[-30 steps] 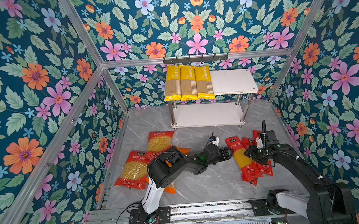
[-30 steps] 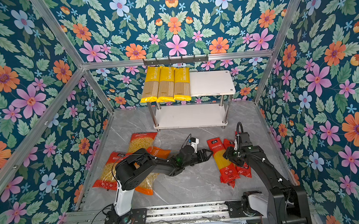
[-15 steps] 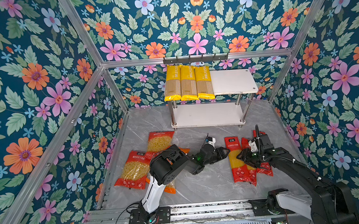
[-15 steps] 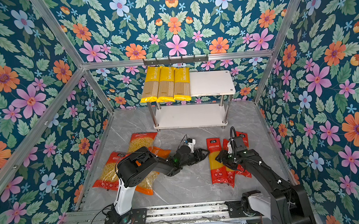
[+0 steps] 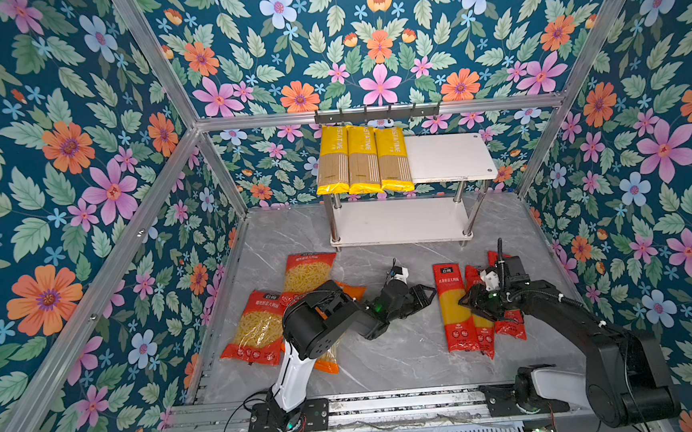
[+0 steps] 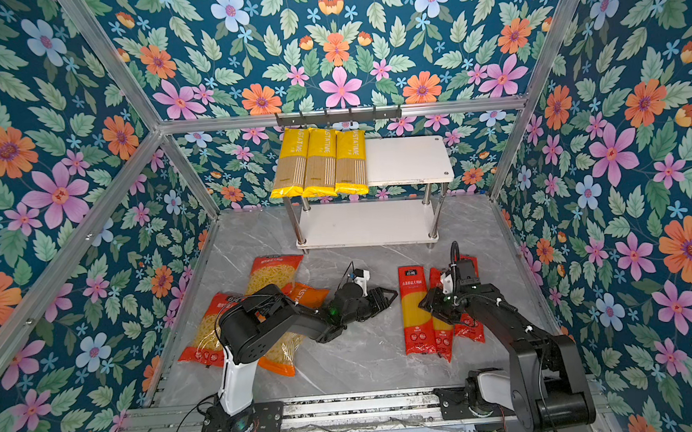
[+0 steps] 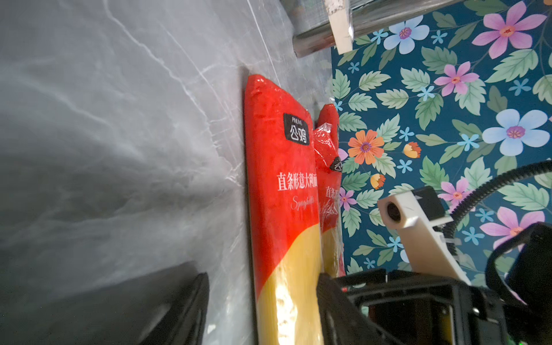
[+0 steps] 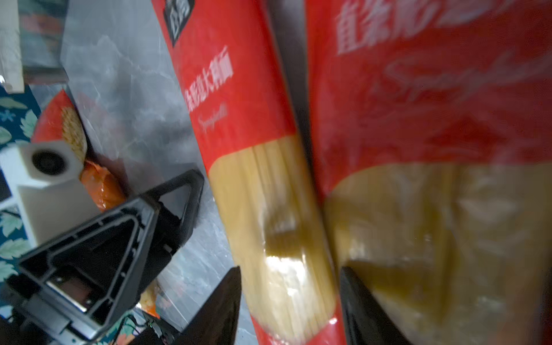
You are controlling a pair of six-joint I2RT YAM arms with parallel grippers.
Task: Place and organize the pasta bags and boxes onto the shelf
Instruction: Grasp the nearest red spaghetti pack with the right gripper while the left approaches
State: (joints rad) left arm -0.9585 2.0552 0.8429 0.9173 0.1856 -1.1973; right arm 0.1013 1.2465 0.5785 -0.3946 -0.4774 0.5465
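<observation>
Teal floral wallpaper [image 5: 378,44] boxes in a grey marble-look desk [image 5: 388,364]; at twelve o'clock stands the small two-tier shelf of white boards on chrome legs [image 5: 448,155], three long yellow plastic spaghetti packs [image 5: 363,159] filling the nine-o'clock half of its top board. Three long red spaghetti packs [image 5: 454,322] lie near four o'clock, three squat macaroni bags [image 5: 260,327] near eight. Fetching a red pack seems the step in hand: the right arm's fingers [image 8: 227,304] closely flank one, though I cannot tell whether they pinch it; the left arm's fingers [image 7: 185,304] stand apart, empty, just beside it. Next: a firm squeeze, then a level lift toward the board's bare three-o'clock half.
</observation>
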